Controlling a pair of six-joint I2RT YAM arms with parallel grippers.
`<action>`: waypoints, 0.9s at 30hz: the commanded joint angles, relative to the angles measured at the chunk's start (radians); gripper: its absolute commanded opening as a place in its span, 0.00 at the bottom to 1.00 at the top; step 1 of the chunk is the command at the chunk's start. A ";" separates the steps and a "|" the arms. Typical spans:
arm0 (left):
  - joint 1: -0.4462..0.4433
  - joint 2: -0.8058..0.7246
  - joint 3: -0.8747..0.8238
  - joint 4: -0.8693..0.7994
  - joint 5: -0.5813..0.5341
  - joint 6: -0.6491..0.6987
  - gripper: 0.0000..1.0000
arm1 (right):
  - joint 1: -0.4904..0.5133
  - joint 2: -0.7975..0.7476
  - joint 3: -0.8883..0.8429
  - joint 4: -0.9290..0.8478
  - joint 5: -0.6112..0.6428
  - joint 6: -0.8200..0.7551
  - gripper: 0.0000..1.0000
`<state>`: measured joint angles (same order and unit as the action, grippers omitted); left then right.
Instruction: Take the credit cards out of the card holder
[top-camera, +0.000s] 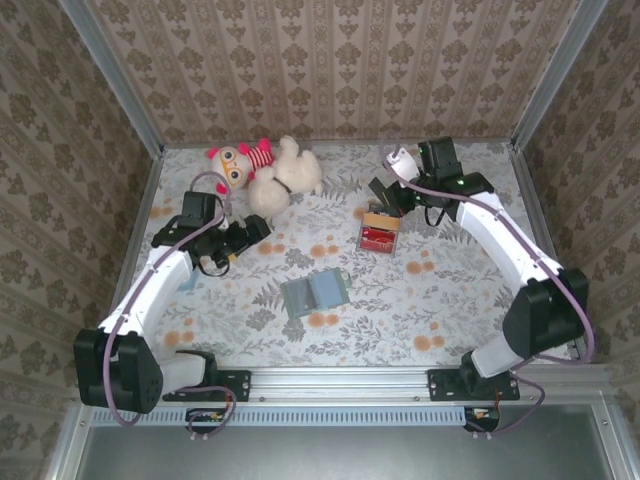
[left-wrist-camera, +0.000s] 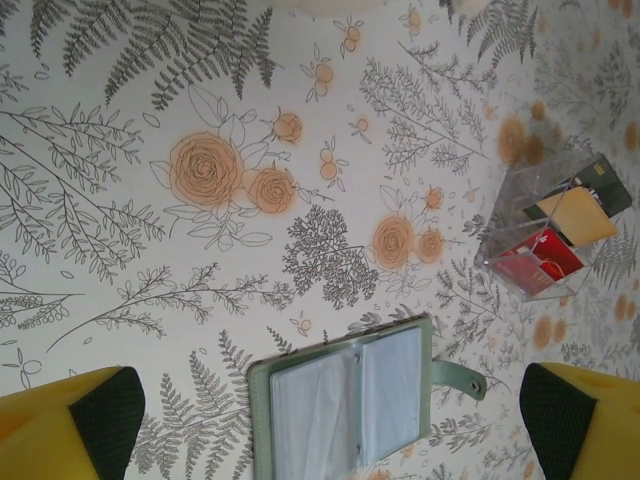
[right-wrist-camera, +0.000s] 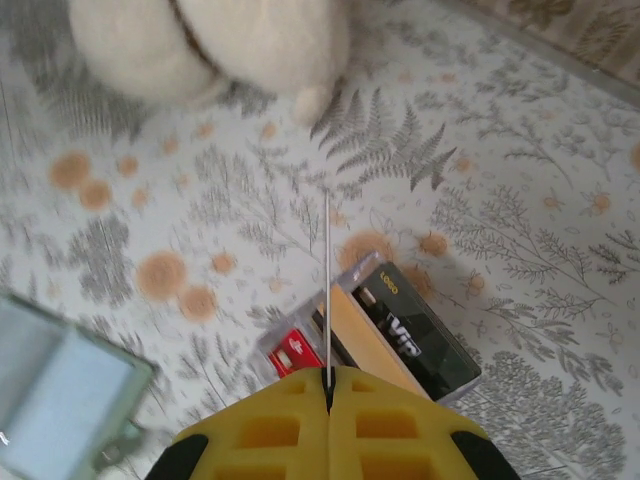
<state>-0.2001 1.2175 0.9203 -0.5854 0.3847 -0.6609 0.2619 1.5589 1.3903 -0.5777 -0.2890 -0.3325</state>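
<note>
My left hand (left-wrist-camera: 330, 420) is spread wide, with nothing between its fingers. The card holder (top-camera: 315, 292) lies open and flat mid-counter (top-camera: 450, 310), near that hand. My right hand (right-wrist-camera: 328, 388) is clamped on a thin card (right-wrist-camera: 327, 270), seen edge-on, above a clear box (left-wrist-camera: 505, 225) holding red, tan and dark credit cards (right-wrist-camera: 405, 335).

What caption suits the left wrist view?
Left fingers spread above the open card holder, cards in a clear box nearby.
</note>
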 joint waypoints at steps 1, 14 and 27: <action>0.013 -0.022 -0.015 -0.016 0.009 0.033 1.00 | -0.009 0.078 0.091 -0.120 -0.017 -0.266 0.00; 0.021 -0.017 -0.032 -0.014 0.051 0.041 1.00 | -0.013 0.310 0.311 -0.304 0.061 -0.736 0.00; 0.031 0.009 -0.051 0.007 0.085 0.030 1.00 | -0.012 0.423 0.365 -0.287 0.123 -0.813 0.00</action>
<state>-0.1802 1.2167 0.8780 -0.5877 0.4438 -0.6453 0.2531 1.9545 1.7294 -0.8410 -0.1902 -1.1015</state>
